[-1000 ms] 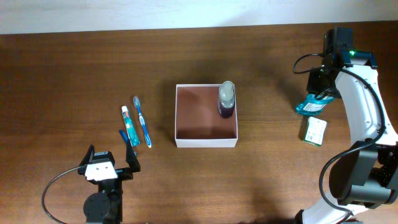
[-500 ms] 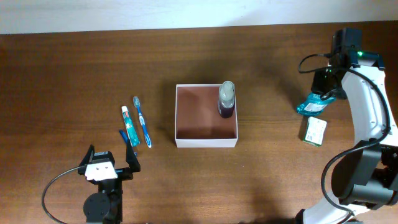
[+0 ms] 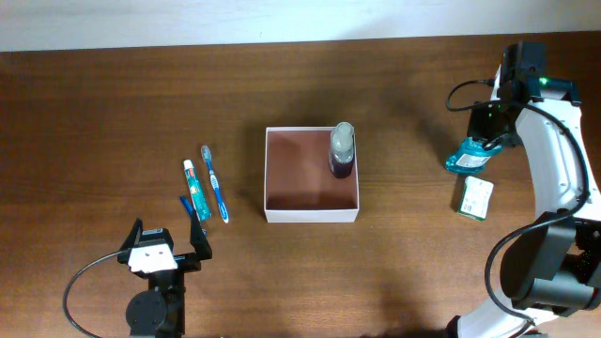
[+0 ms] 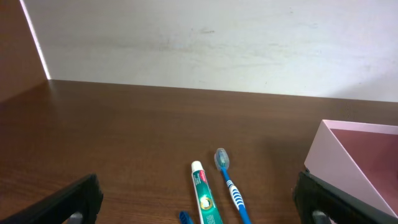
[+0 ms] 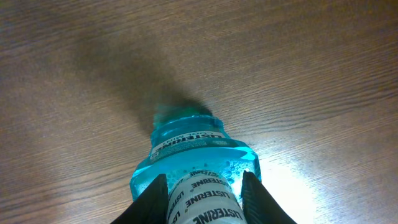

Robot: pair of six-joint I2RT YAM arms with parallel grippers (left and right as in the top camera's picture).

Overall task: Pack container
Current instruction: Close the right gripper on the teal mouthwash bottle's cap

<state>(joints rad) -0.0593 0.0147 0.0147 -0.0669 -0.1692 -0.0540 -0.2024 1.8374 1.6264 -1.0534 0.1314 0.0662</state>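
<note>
Overhead first: the square, shallow white-walled container [image 3: 311, 215] with its reddish-brown floor sits mid-table. One item is in already, a purple bottle with a grey cap [image 3: 342, 151] standing in the far right corner. The rest of the floor is bare.

Out on the right, the right gripper [image 3: 485, 141] is down on a translucent blue mouthwash bottle [image 3: 467, 158], and a small green-white packet [image 3: 476, 197] lies just on its near side. Over on the left lie a white, red and green toothpaste tube [image 3: 192, 188], a blue toothbrush [image 3: 216, 183] beside it, and a small dark blue item [image 3: 187, 203] I can't identify. The left gripper [image 3: 169, 239] sits nearer the table edge than all three.

Left wrist view: the black fingers [image 4: 68, 202] stand at opposite corners of the frame, spread wide with nothing between them. The toothpaste tube and toothbrush lie ahead, and a pale container wall shows at the right.

Right wrist view: two black fingers [image 5: 149, 199] stand either side of the mouthwash bottle's cap, closing to grip it. I can't tell whether it is off the wood.

So the step in hand looks like picking up the mouthwash. The next move would call for a clean lift and a carry left over the container's wall. It should then be set down on open floor, clear of the purple bottle so that one isn't knocked over.
</note>
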